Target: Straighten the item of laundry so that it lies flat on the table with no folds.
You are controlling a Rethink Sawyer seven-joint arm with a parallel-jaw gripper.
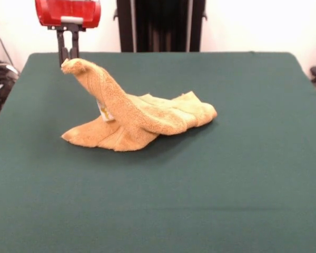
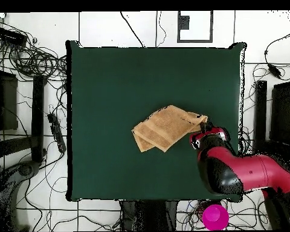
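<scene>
Gripping one corner of an orange-tan towel [image 1: 139, 118], the robot's tool [image 1: 68, 57] has its two dark fingers pinched together on the cloth on the left side of the front view. From that raised corner the towel slopes down to a crumpled, folded heap resting near the middle of the green table [image 1: 242, 184]. A small white tag [image 1: 104, 112] hangs under the lifted part.

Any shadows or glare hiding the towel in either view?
Front view: even light, no glare; the towel casts a soft shadow on the table, its lifted corner at the gripper stays clear. Overhead view: no glare; the arm covers the towel's corner.
</scene>
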